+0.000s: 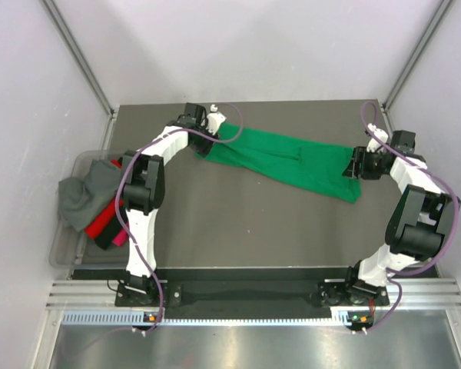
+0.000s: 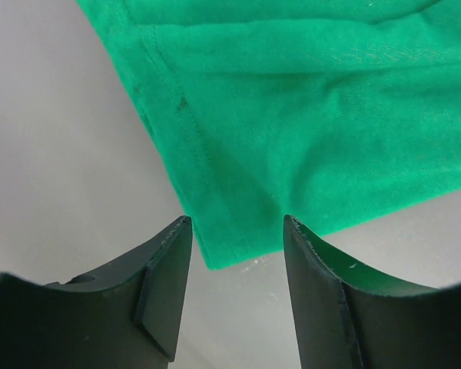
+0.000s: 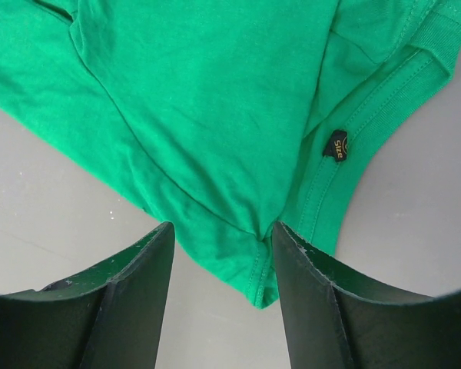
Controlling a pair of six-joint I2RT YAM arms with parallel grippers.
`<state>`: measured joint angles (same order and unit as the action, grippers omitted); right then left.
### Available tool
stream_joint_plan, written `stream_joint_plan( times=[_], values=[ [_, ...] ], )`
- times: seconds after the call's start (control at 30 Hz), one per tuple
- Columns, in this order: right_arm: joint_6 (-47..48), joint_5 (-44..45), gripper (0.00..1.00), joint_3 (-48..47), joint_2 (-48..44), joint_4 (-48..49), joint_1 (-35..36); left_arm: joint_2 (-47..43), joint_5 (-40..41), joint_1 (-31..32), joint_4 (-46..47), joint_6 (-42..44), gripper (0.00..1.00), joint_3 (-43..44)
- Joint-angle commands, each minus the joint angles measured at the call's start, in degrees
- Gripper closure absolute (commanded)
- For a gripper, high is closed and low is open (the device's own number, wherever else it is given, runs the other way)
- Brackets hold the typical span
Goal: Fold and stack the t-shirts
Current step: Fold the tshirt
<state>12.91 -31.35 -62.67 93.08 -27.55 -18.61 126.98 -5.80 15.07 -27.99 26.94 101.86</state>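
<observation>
1. Left wrist view: the left jaws stand apart at a middling width and grip nothing. A stitched, hemmed corner of the bright green t-shirt point(image 2: 307, 115) lies flat on the grey worktop point(image 2: 54, 154). It reaches just into the gap between the tips, with bare worktop showing below it.
2. Right wrist view: the right jaws are parted about as far and hold nothing. A folded corner of the green t-shirt points down into their gap, closer to the right-hand tip than to the other.
3. Just beyond that corner, the ribbed neckline point(image 3: 434, 34) curves away toward the upper right. A small dark size label point(image 3: 337, 144) hangs at its inner seam.
4. Top external view: the green t-shirt lies as a long, creased band across the far half of the worktop. It slants from near the far edge on the left down toward the right edge. The left jaws sit at its far-left end and the right jaws at its right end, each low over the cloth.
5. A clear plastic bin point(image 1: 61, 257) sits beside the worktop's left edge. A grey t-shirt point(image 1: 81, 196) is draped over the bin's left rim. A red t-shirt point(image 1: 101, 221) and a pink t-shirt point(image 1: 121, 238) are bunched next to it, partly hidden by the left arm.
</observation>
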Motion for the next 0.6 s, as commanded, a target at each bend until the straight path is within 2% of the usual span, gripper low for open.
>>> stream_joint_plan(
  times=[0.0,0.13,0.33,0.43,0.57],
  values=[
    [-0.1,-2.0,0.46,-1.5,0.3,0.5,-0.7,1.0,-2.4,-1.2,-2.2,-2.5,0.44,3.2],
    [0.1,-2.1,0.46,-1.7,0.2,0.3,-0.7,2.5,-3.7,-2.1,-3.4,-5.0,0.45,4.0],
    [0.4,0.3,0.46,-2.0,1.0,0.3,-1.2,3.6,-3.9,-2.3,-4.9,-6.0,0.55,3.7],
    [0.3,5.2,0.46,-2.5,2.1,0.6,-1.3,3.9,-3.5,-2.3,-5.8,-6.3,0.81,3.2],
    [0.9,11.7,0.46,-3.7,4.0,0.4,-1.6,2.9,-4.1,-2.3,-6.5,-6.7,1.00,0.9]
  ],
)
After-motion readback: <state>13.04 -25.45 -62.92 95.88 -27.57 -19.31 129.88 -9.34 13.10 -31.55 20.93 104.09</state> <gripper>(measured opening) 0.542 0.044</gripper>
